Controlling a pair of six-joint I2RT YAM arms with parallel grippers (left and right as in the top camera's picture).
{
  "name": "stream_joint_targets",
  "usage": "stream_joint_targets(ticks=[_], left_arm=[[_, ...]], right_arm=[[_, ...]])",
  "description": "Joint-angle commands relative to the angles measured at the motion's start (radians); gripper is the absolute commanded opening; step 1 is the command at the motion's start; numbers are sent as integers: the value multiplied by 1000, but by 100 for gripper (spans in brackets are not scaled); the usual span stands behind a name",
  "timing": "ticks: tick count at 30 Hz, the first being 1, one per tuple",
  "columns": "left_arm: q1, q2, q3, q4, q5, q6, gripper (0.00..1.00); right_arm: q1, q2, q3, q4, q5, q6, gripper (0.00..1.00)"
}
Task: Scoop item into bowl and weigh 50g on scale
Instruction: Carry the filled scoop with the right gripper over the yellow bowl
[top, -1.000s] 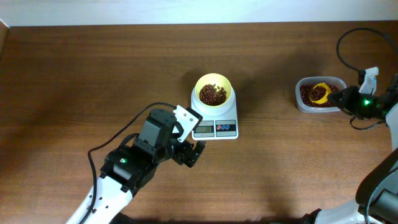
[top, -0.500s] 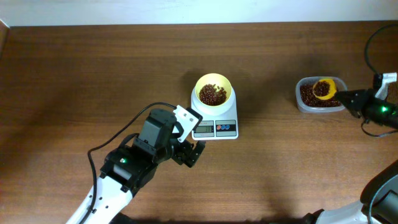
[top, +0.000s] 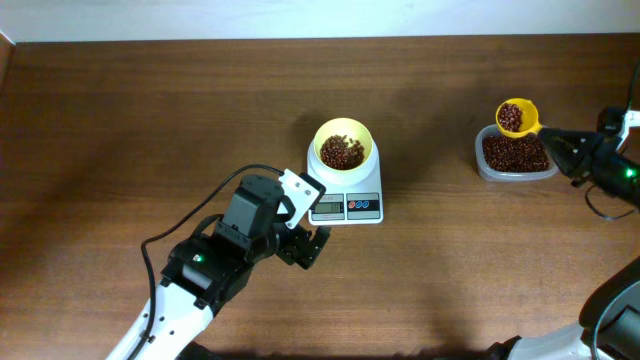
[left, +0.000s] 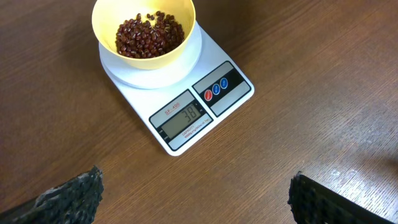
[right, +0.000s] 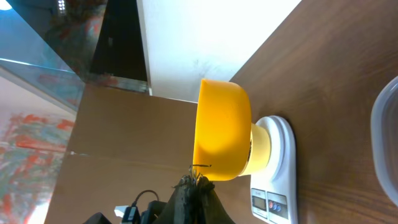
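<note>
A small round pale-yellow plastic bowl (top: 344, 148) sits on the round platform of the white rounded-rectangular scale (top: 346, 206), near the middle of the wooden worktop (top: 150, 120). The bowl holds a loose heap of small, glossy, dark reddish-brown beans (left: 149, 35) that covers its bottom and stays well below the rim. In the left wrist view the scale's grey display (left: 181, 116) reads 38, beside one red and two blue buttons.

At 3 o'clock from the scale, well apart, a clear rounded-rectangular tub (top: 484, 160) holds a deeper bed of the same beans. The yellow scoop (top: 516, 117) is over the tub's 12 o'clock rim with its smooth, rounded cup facing up and partly filled with beans. The right fingers (right: 193, 198) are clenched on its handle.

The left fingers (left: 68, 196), dark and rough-textured, are spread wide and grasp nothing. They are near the scale at its 7 o'clock.
</note>
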Motion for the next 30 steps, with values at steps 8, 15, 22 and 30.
stream_joint_targets(ticks=[8, 15, 22, 30], left_arm=[[-2, 1, -10, 2, 17, -10, 99], [-2, 1, -10, 2, 17, -10, 99], [-2, 1, -10, 2, 17, -10, 99], [-2, 1, -10, 2, 17, -10, 99]], right_arm=[[274, 5, -7, 12, 28, 23, 4], [482, 5, -7, 319, 169, 322, 4], [606, 5, -7, 643, 294, 620, 4], [692, 5, -7, 649, 381, 624, 4]])
